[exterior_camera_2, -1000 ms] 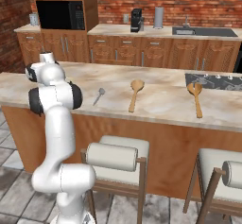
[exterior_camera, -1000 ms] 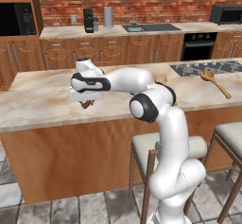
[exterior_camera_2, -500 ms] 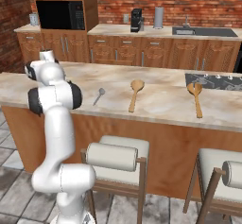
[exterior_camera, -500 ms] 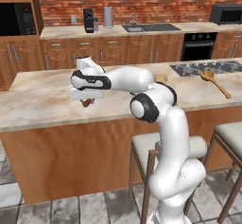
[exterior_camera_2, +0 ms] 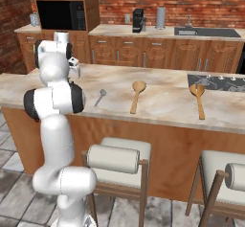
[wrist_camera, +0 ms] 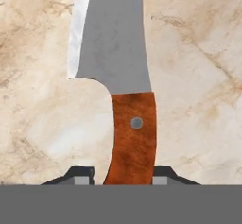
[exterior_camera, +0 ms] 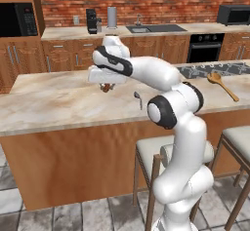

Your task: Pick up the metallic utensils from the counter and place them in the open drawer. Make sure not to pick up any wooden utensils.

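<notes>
Reddish-brown-handled knife point(wrist_camera: 132, 138) held by gripper point(wrist_camera: 121, 175) above counter point(exterior_camera: 58, 108) | grasp apparently secure | next: carry to drawer

Bench point(exterior_camera: 58, 105): broad bare marbled surface left of and in front of the gripper point(exterior_camera: 104, 86); open passage there.

Knife point(wrist_camera: 124, 90): held above the bench between the fingertips point(wrist_camera: 80, 175), its handle taking up the gap; bare stone on both sides of the blade.

Silver spoon point(exterior_camera_2: 99, 97): low, just beside the arm's elbow; free surface around it.

Wooden spoon point(exterior_camera_2: 137, 95): flat at mid-bench, well apart from the silver spoon, bare bench between.

Second wooden spoon point(exterior_camera_2: 198, 98): further right, its bowl near the cooktop point(exterior_camera_2: 217, 83).

Stools point(exterior_camera_2: 117, 156): tucked below the bench front edge, obstructing low approach there.
</notes>
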